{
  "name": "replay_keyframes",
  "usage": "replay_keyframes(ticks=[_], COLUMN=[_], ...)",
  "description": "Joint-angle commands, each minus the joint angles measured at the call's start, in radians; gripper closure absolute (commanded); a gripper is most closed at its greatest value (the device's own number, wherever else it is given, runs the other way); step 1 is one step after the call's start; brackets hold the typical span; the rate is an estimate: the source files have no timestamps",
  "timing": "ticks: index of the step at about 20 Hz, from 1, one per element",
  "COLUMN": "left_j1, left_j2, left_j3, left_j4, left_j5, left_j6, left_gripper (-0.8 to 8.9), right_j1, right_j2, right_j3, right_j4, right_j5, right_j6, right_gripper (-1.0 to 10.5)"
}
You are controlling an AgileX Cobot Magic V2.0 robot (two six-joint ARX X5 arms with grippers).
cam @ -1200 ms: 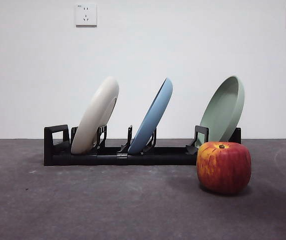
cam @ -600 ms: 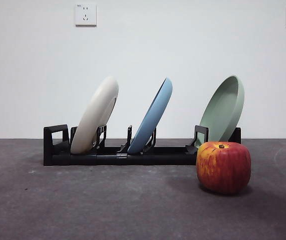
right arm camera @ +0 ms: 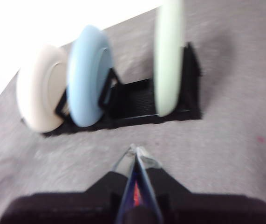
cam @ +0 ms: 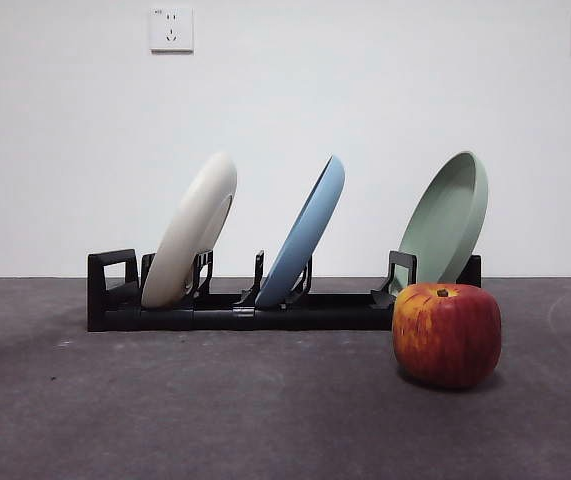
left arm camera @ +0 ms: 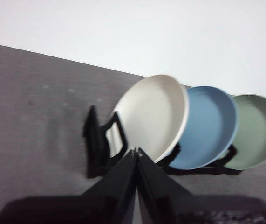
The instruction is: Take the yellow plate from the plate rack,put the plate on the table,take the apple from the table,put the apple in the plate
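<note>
Plates fill the plate rack (cam: 235, 310), three of them, each one standing on its edge in its own slot and leaning the same way. At the end with the looped handle stands the yellow plate (cam: 191, 228), which looks pale cream. The middle slot holds the light blue plate (cam: 305, 232), and the far end holds the sage green plate (cam: 449, 220). The three plates do not touch each other in the front view. The rack lies across the table (cam: 165, 410), near the white wall.

On the table in front of the rack, at the end of the green plate, sits the apple (cam: 446, 334). It is upright with its short stem on top, and it is not in any plate. In the front view it covers a small part of the rack, but I cannot tell if it touches it.

The left gripper (left arm camera: 136, 151) hangs in the air in front of the cream plate, on the handle side of the rack, and holds nothing; its two jaws are pressed together to a point. The right gripper (right arm camera: 136, 150) is above the bare table on the long side of the rack, apart from it, also with its jaws pressed together and nothing between them. Both wrist pictures are somewhat blurred
</note>
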Motion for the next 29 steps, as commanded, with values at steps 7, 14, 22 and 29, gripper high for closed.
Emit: replay_keyframes(ticks=[7, 14, 22, 29], left_j1=[-0.014, -0.149, -0.316, -0.346], left_j2=[0.486, 0.816, 1.107, 1.199], left_j3=[0.346, 0.64, 0.877, 0.882], left_j4=[-0.11, -0.172, -0.225, -0.211], left_j5=[0.272, 0.196, 0.048, -0.008], left_j6=[0.038, 0.051, 0.077, 0.113], left_gripper=[5.99, 5.29, 5.3, 5.32], right_j1=[0.001, 0.001, 0.001, 0.001], right_j2=[0.275, 0.338, 0.339, 0.339], right_j3=[0.274, 0.299, 0.299, 0.299], right_j4=[-0.177, -0.177, -0.176, -0.176], right_j5=[-0.089, -0.088, -0.087, -0.087], right_j6=[-0.159, -0.158, -0.158, -0.157], right_gripper=[7.7, 6.8, 6.9, 6.9])
